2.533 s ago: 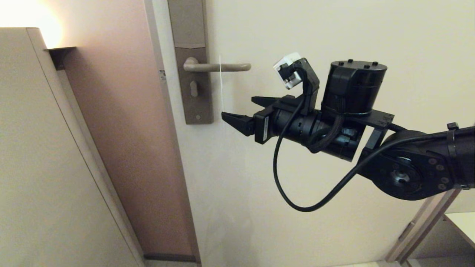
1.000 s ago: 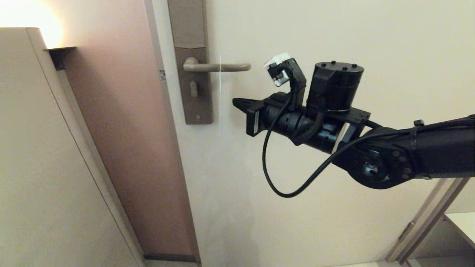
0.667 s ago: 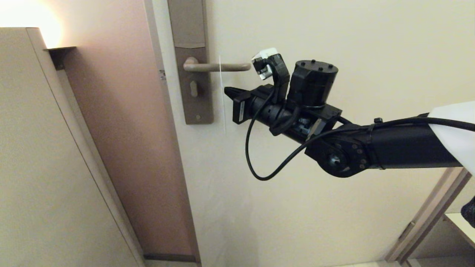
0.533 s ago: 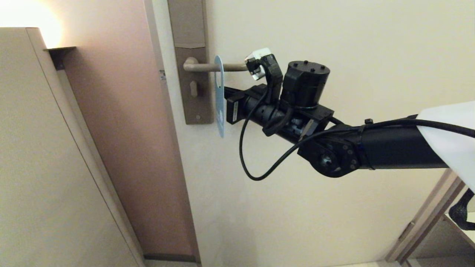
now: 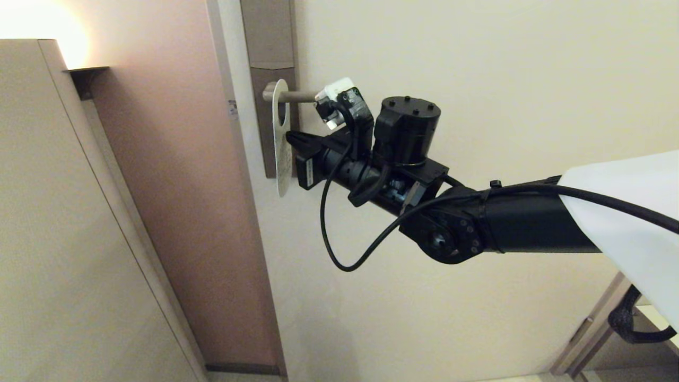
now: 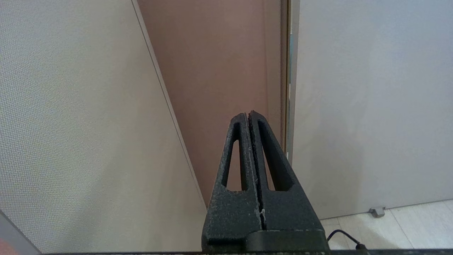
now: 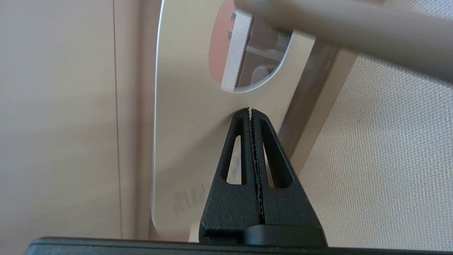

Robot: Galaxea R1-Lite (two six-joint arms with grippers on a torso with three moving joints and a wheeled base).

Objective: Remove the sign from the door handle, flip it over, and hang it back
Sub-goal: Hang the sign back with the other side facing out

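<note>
The sign (image 5: 281, 139) hangs by its hole on the door handle (image 5: 298, 96), close to the grey-brown plate (image 5: 268, 42), with a pale face turned toward my right arm. My right gripper (image 5: 289, 137) is shut, holds nothing, and its tip rests against that face. In the right wrist view the gripper (image 7: 250, 110) meets the white sign (image 7: 184, 141) just under the hole, and the handle (image 7: 354, 39) runs through the hole. My left gripper (image 6: 247, 114) is shut and empty, off to the side, facing a wall corner.
The cream door (image 5: 477, 63) fills the background behind my right arm. A brownish door frame strip (image 5: 175, 159) and a pale panel (image 5: 63, 239) stand to the left of the plate. The right wrist cable (image 5: 339, 254) loops below the gripper.
My right arm has moved left along the handle. The sign slid with it toward the plate and turned from edge-on, briefly blue, to showing its pale face.
</note>
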